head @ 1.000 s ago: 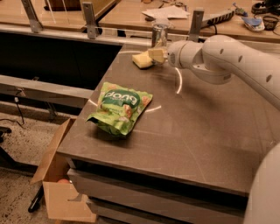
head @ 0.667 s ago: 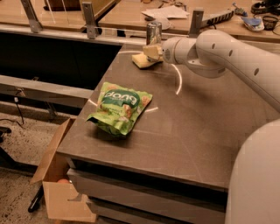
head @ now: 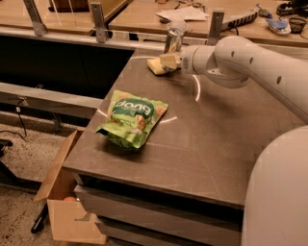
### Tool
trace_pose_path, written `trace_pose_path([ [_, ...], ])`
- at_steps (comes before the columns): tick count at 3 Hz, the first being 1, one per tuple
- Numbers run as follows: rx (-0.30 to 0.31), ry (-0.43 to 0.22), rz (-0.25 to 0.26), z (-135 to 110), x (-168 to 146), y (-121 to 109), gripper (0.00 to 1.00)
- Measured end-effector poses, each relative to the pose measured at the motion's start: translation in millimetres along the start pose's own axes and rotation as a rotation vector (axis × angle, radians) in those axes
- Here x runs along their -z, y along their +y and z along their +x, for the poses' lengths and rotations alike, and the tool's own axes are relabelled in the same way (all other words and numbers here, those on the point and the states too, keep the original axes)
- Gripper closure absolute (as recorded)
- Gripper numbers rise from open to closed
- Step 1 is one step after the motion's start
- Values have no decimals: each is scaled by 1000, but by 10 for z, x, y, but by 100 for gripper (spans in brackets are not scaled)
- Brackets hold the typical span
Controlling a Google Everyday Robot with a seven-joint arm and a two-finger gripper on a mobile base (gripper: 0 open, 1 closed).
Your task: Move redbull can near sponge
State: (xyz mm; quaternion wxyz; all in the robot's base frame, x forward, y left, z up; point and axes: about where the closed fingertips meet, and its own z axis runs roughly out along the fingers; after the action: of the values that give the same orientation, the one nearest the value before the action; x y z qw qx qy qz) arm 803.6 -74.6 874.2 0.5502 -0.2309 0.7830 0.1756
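Observation:
The redbull can (head: 173, 39), slim and silver, is tilted, its top leaning right, at the far edge of the brown table (head: 207, 139). My gripper (head: 171, 58) reaches in from the right at the end of the white arm (head: 250, 67) and is shut around the can's lower part, which its pale fingers hide. The sponge (head: 154, 67), a small pale yellow block, lies on the table just left of and below the can, touching or nearly touching the gripper's near finger.
A green crinkled snack bag (head: 132, 117) lies near the table's left front. An open cardboard box (head: 62, 202) stands on the floor at the left. Metal rail posts (head: 98, 19) and a cluttered bench (head: 187, 12) are behind. My white body (head: 279, 192) fills the lower right.
The arm has moved only slightly with the can in the gripper, keeping the can close to the sponge. The sponge has shifted slightly right; the snack bag has not moved.

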Motion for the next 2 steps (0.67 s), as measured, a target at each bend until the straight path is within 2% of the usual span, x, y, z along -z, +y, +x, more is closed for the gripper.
trace_pose_path([
  [1, -2, 2, 3, 11, 8, -9, 100],
  [2, -7, -10, 50, 8, 242, -189, 100],
])
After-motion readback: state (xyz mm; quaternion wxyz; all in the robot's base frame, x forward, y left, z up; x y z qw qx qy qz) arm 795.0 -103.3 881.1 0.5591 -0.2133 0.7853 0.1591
